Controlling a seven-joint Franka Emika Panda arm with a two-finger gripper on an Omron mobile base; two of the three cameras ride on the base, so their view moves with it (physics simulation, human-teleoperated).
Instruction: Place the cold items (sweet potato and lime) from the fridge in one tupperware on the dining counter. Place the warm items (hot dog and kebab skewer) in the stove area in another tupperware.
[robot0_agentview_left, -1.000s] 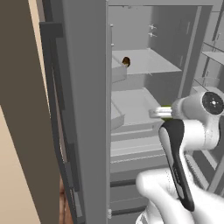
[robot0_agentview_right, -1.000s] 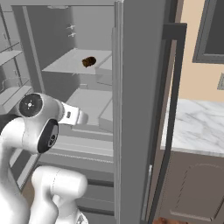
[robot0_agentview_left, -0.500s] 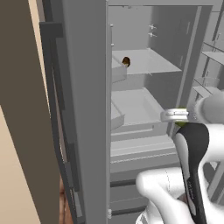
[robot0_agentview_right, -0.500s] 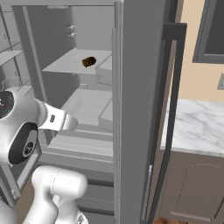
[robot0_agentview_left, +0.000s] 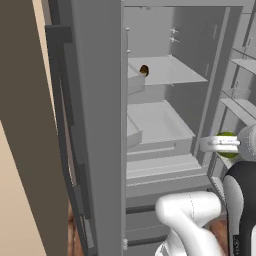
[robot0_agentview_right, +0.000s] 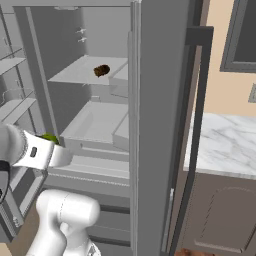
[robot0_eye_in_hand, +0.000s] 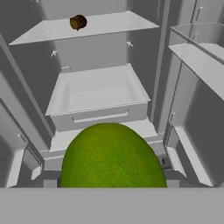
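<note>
Green, round lime (robot0_eye_in_hand: 113, 155) sits pinched in the gripper (robot0_eye_in_hand: 113, 186), clear of the fridge (robot0_agentview_left: 165, 125) shelves. Brown lumpy sweet potato (robot0_eye_in_hand: 78, 22) rests near the smooth upper shelf's edge.

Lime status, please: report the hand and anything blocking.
Hand shut on lime, outside fridge. Sweet potato on upper shelf. Nothing blocking.

No readable text, labels, brands or numbers anywhere.

Glossy white rounded arm (robot0_agentview_left: 187, 212), chunky like blown plastic, with a black joint band (robot0_agentview_left: 243, 210) near the wrist.
</note>
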